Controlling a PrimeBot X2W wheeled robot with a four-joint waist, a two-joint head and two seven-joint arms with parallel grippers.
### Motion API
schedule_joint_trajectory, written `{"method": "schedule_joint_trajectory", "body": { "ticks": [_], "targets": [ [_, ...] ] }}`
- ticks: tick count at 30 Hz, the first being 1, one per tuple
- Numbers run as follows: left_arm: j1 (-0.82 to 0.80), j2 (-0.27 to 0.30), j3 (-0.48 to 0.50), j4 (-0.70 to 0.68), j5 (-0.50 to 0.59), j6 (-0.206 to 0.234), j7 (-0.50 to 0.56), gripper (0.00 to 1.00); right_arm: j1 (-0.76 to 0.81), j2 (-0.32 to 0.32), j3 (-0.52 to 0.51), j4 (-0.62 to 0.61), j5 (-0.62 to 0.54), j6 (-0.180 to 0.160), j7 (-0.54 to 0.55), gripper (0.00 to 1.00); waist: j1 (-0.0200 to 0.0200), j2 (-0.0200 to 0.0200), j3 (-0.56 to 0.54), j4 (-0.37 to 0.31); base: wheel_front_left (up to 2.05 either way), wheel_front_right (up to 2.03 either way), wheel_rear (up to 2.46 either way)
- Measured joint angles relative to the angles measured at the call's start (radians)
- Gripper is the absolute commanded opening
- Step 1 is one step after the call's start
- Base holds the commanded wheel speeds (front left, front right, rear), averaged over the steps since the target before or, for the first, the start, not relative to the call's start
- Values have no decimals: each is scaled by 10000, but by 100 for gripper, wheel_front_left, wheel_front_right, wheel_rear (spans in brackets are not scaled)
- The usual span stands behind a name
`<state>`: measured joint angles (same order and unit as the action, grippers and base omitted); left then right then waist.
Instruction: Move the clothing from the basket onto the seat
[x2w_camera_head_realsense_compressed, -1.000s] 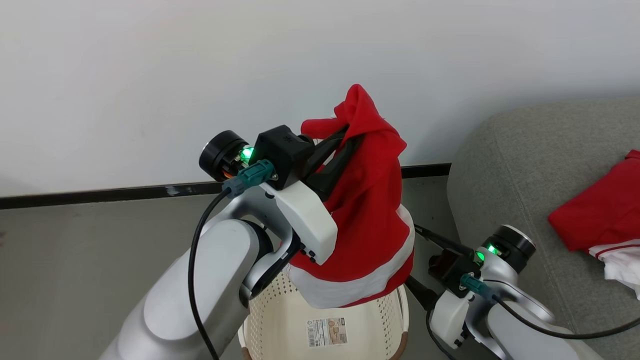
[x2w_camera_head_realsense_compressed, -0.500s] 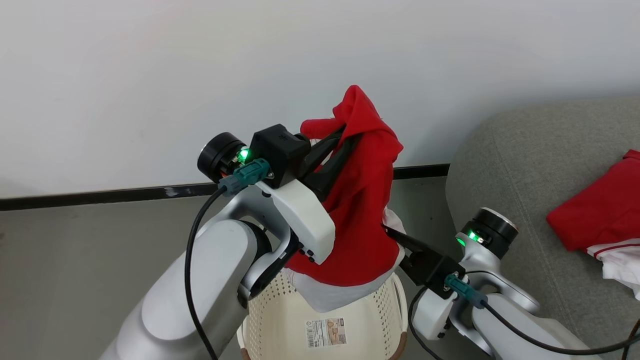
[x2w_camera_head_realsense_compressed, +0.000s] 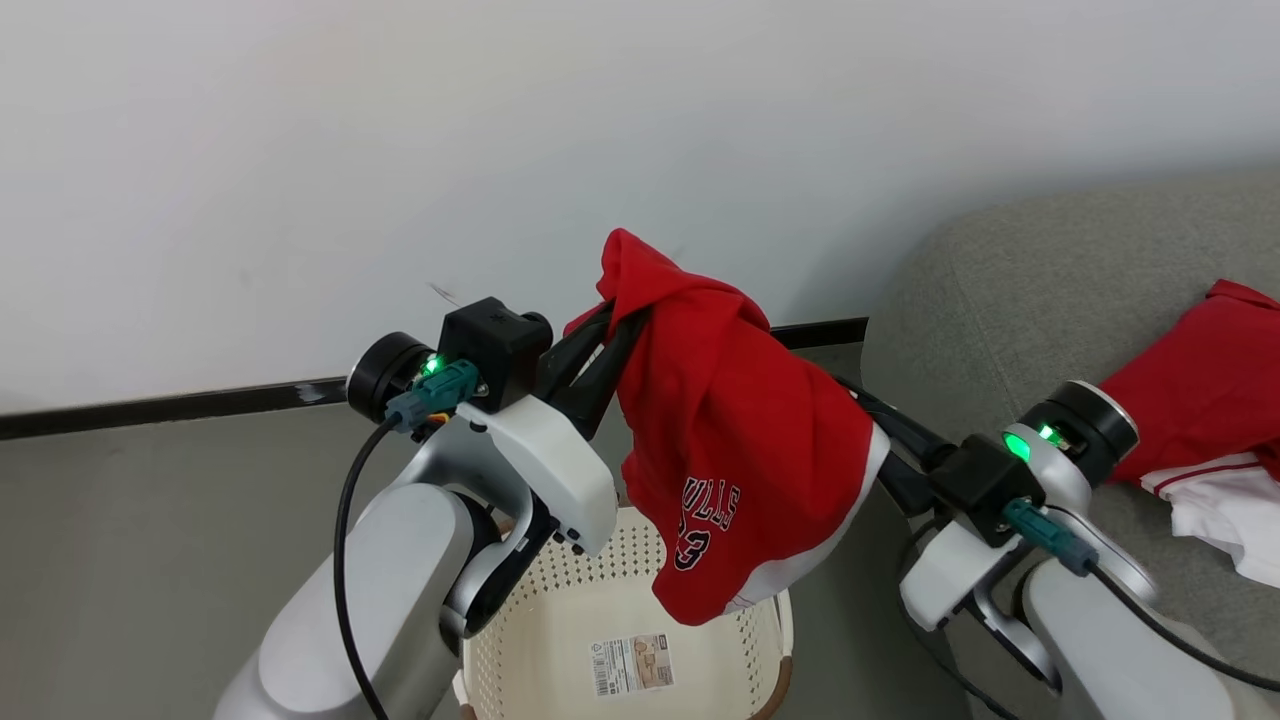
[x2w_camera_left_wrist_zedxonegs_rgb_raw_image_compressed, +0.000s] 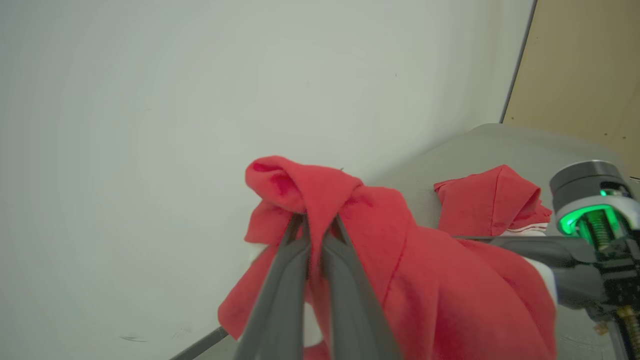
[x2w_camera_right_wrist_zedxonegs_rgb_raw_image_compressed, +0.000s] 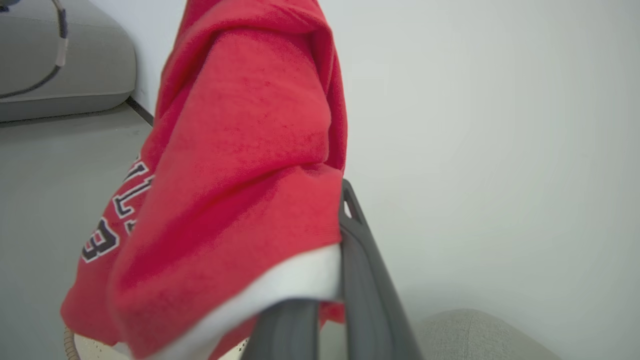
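The basket (x2w_camera_head_realsense_compressed: 590, 570) sits nearest me, the label sticker on its bottom showing. Just above it hangs the red jersey (x2w_camera_head_realsense_compressed: 740, 450), slung between both arms: my left gripper (x2w_camera_left_wrist_zedxonegs_rgb_raw_image_compressed: 315, 225) pinches its top fold tight, and my right gripper (x2w_camera_head_realsense_compressed: 885, 425) is clamped on the white hem. Right of the basket and farther back, another red garment (x2w_camera_head_realsense_compressed: 1190, 390) lies on the sofa (x2w_camera_head_realsense_compressed: 1010, 300).

Open floor (x2w_camera_head_realsense_compressed: 150, 520) left; wall (x2w_camera_head_realsense_compressed: 400, 150) behind, sofa (x2w_camera_head_realsense_compressed: 1020, 300) right.
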<state>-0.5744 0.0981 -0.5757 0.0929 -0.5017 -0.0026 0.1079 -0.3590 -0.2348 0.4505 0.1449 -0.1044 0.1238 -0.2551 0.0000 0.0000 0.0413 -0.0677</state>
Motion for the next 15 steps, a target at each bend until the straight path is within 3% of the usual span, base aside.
{"method": "schedule_joint_trajectory", "body": {
  "ticks": [2,3,4,5,6,15],
  "targets": [
    [129,6,36,84,-2,0,-136,6,129,-59,-297,-125,171,0,0,0,0,0,3,-87,0,0,0],
    [178,13,48,132,-2,0,-190,33,139,-111,-435,-198,245,0,0,0,0,0,4,-132,0,0,0],
    [219,19,69,184,-4,0,-257,49,139,-178,-587,-301,295,0,-2,0,0,0,3,-180,0,0,0],
    [269,35,84,224,-6,0,-318,87,138,-245,-757,-420,343,0,-2,0,0,0,1,-227,0,0,0],
    [318,48,84,263,-13,0,-372,100,136,-311,-932,-525,341,0,-2,0,0,0,-3,-275,0,0,0],
    [472,61,82,449,-81,-159,-957,100,124,-740,-2631,-1691,548,0,0,0,0,0,-79,-778,0,0,0]
  ]
}}
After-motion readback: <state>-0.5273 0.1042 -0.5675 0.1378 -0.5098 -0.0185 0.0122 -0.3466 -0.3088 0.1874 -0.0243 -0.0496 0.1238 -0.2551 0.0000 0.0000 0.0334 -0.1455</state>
